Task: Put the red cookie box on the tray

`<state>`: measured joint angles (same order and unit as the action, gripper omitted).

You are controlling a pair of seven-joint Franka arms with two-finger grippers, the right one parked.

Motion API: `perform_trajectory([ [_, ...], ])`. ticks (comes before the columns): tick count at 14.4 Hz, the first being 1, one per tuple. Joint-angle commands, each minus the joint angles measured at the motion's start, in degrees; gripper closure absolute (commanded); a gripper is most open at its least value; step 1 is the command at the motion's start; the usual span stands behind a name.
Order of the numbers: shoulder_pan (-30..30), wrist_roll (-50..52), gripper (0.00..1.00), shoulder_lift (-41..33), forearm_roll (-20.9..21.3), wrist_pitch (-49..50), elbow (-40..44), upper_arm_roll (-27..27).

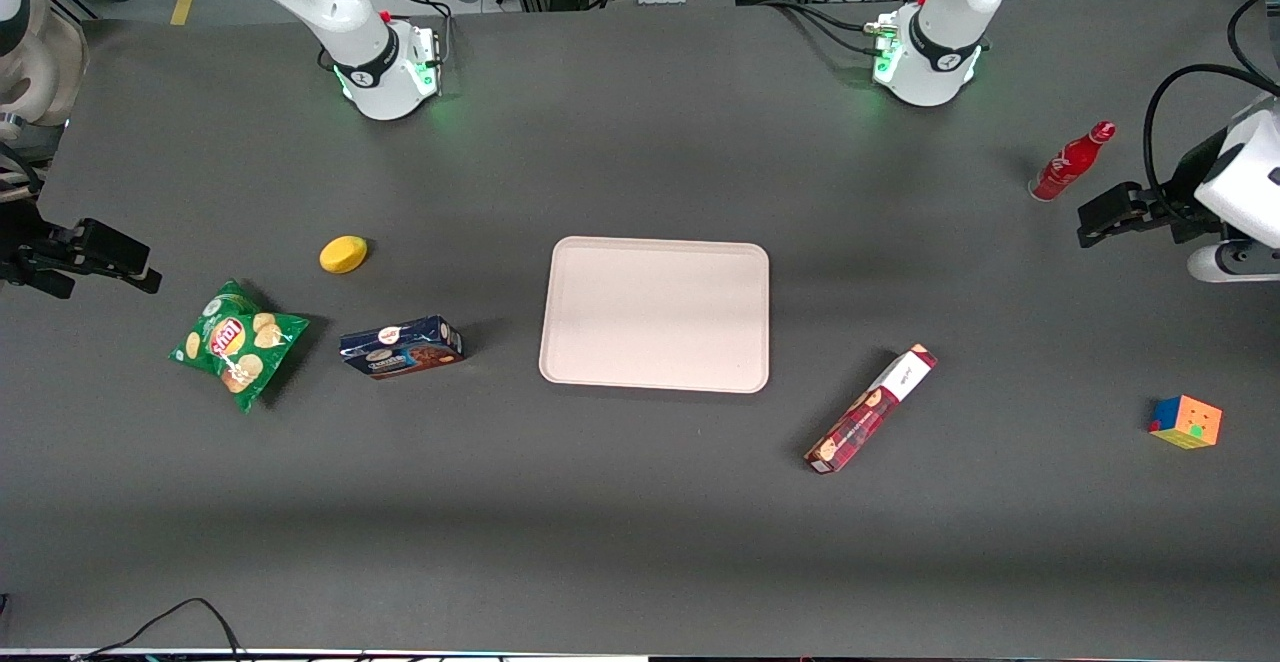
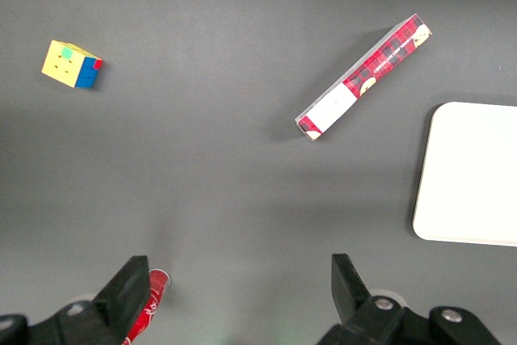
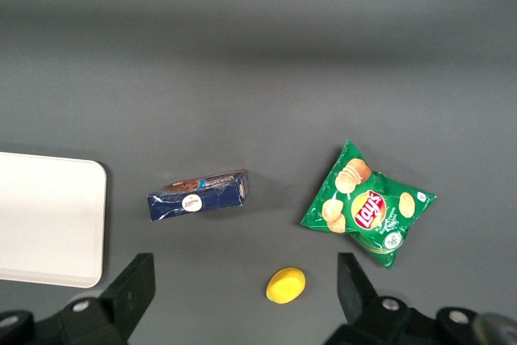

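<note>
The red cookie box (image 1: 870,409) (image 2: 363,78), a long slim plaid carton with one white section, lies flat and diagonal on the dark table. It is beside the tray and a little nearer the front camera than it. The pale tray (image 1: 655,314) (image 2: 472,171) lies in the middle of the table with nothing on it. My gripper (image 1: 1090,222) (image 2: 238,280) hangs open and holds nothing. It is well above the table at the working arm's end, close to a red bottle. It is farther from the front camera than the cookie box and well apart from it.
A red bottle (image 1: 1072,162) (image 2: 145,309) stands beside my gripper. A colour cube (image 1: 1186,422) (image 2: 73,65) sits toward the working arm's end. Toward the parked arm's end lie a dark blue cookie box (image 1: 400,347), a green chips bag (image 1: 238,342) and a yellow round object (image 1: 343,254).
</note>
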<state>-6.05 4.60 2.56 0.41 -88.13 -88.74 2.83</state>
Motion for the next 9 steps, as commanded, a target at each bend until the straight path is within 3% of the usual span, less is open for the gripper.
perform_trajectory([
  [1,-0.28,0.06,0.00,-0.63,-0.06,0.77,-0.12,0.16],
  [6,-0.98,-0.12,0.00,-0.45,-0.06,1.73,-0.38,-0.10],
  [9,-1.25,-7.11,0.00,0.51,-0.15,1.56,-0.65,-0.63],
])
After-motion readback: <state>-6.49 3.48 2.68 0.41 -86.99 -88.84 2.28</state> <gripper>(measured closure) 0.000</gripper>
